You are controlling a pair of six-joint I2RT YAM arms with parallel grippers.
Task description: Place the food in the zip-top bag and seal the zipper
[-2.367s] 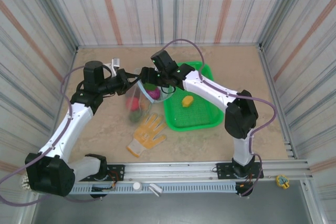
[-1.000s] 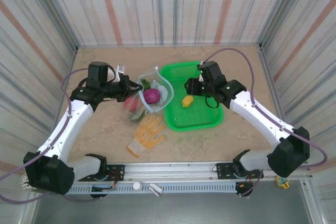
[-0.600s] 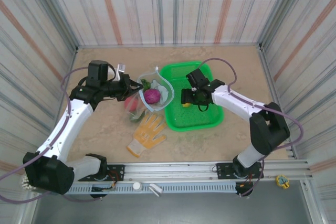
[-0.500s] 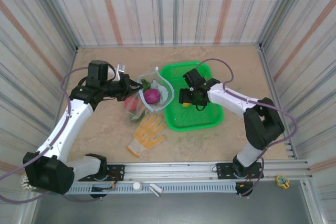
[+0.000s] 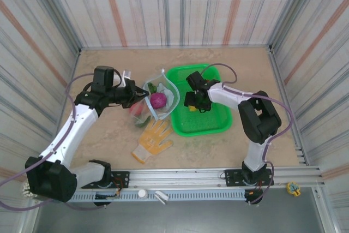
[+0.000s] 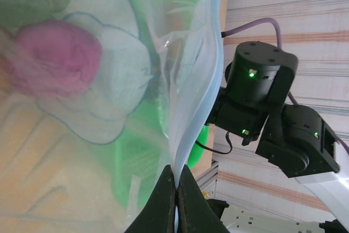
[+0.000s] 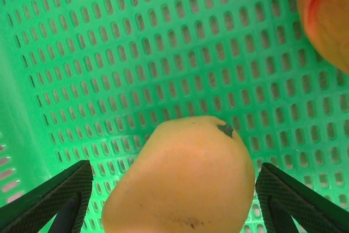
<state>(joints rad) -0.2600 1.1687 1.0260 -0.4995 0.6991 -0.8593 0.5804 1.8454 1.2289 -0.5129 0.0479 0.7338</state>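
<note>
My left gripper (image 6: 175, 200) is pinched tight on the zipper (image 6: 193, 96), the pale blue strip rising from between my fingers in a loose curve. That strip edges the zip-top bag (image 5: 161, 99), which I hold with its mouth gaping toward the middle of the worktop (image 5: 234, 64). Through the crinkled plastic, the left wrist view shows a purple piece of food (image 6: 54, 58) inside, blurred by the film. From above, the same purple piece sits in the open mouth with a small green piece (image 5: 151, 87) just behind it. A red piece (image 5: 136, 110) and another green one (image 5: 143, 121) lie lower down at the bag's far end — whether they are under the plastic I cannot tell.

My right gripper (image 5: 191, 105) stands apart, tipped down into the green mesh basket (image 5: 207, 124) just beside the bag. Its two dark fingers (image 7: 49, 200) flank a yellow fruit (image 7: 180, 173) lying on the basket's perforated floor — green mesh shows between each finger and the fruit, so nothing is clamped.

Near the bag's lower end, a yellow-orange work glove (image 5: 152, 139) lies flat on the worktop, apart from both of my grippers.
</note>
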